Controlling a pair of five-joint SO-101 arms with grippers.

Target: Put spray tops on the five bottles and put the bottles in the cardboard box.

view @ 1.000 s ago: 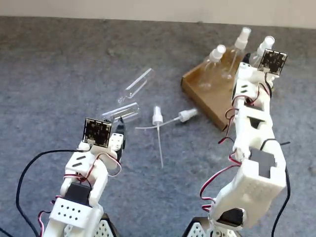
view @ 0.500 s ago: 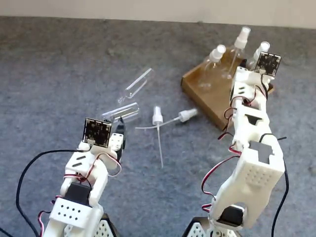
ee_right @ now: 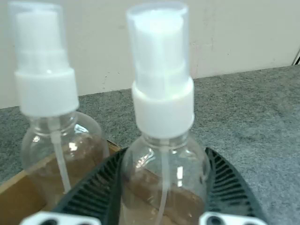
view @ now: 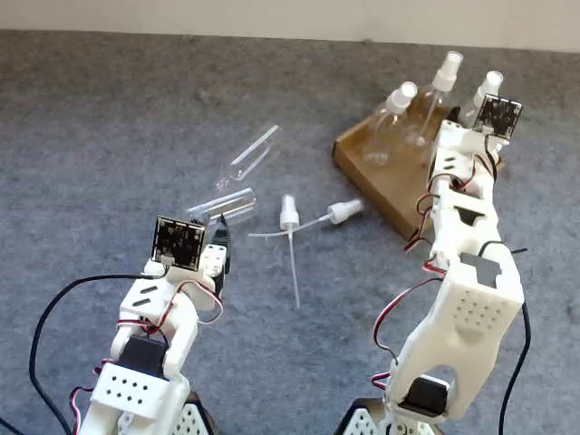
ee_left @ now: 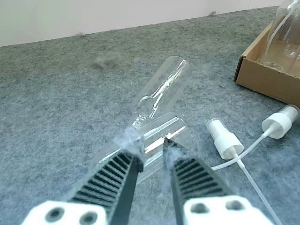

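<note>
Bottles here look like thin clear plastic: light, empty, slick-walled and easy to roll or tip, so take each by the round body rather than the narrow neck. Your right claw [ee_right: 165,158] is spread wide around the capped bottle [ee_right: 162,140] and seems to touch both its sides, holding it upright inside the cardboard box [view: 367,190] at the upper right of the high view, beside two other capped bottles [view: 390,122]. Ease off gently, because a bottle this light may tip. Your left claw [ee_left: 151,150] is open only a crack and holds nothing. Its tips sit at the near bare bottle [ee_left: 174,133], which lies on its side left of centre in the high view. A second bare bottle [view: 249,156] lies just beyond it. Two spray tops [view: 289,213] rest at the centre. Their long dip tubes look bendy, so grip the white heads instead. The surface is grey carpet [view: 109,118], fuzzy enough to check rolling, and lint clings to the left claw's tips. A pale wall [view: 272,14] runs along the top edge.
</note>
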